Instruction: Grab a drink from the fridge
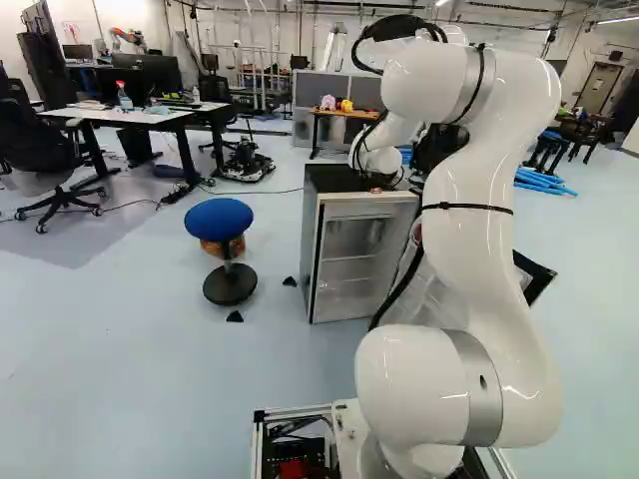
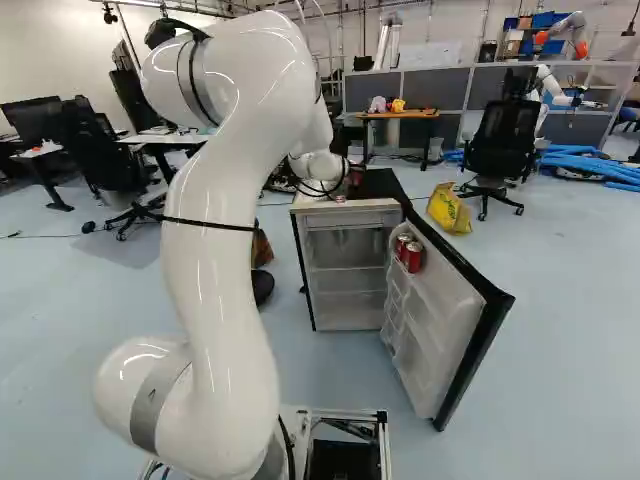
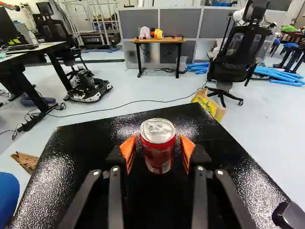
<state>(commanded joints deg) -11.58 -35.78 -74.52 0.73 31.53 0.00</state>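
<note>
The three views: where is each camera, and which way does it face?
Left base: behind-left of the white jointed arm, facing ahead, slightly down; arm right of middle.
Right base: behind-right, same direction; arm left of middle.
Wrist view: wrist-mounted, looking past black, orange-padded fingers at a red metal can.
Both base views share the open, black-topped grey fridge.

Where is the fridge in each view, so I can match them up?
Left base view: fridge just right of the middle, partly behind the arm.
Right base view: near the middle, open door to its right.
Wrist view: its black top, under and ahead of the gripper.
Shared landmark: small wooden-topped table beyond the fridge.
</note>
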